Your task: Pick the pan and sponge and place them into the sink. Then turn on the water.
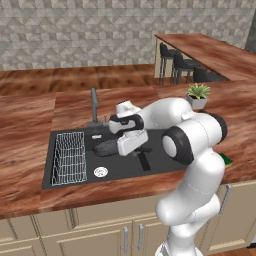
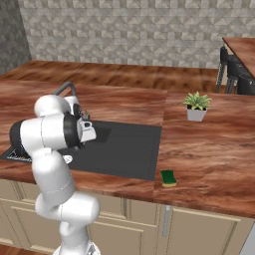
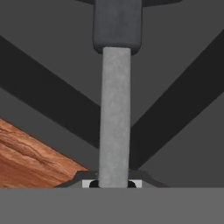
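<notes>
Over the sink, gripper clenched on the pan handle
Pan body mostly hidden behind the hand (sponge on the counter)

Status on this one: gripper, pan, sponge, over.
Gripper shut on pan handle, over the sink. Sponge on the counter, right of the basin. Nothing in the way.

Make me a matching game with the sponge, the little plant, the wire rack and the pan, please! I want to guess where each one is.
Things:
1. sponge
2. potted plant
3. wire rack
4. pan

Places:
A. at the left end of the sink
B. on the counter's front edge, right of the sink
C. over the sink, its handle in the shut gripper
D. on the counter behind the sink's right end

Pairs: 1-B, 2-D, 3-A, 4-C
</notes>
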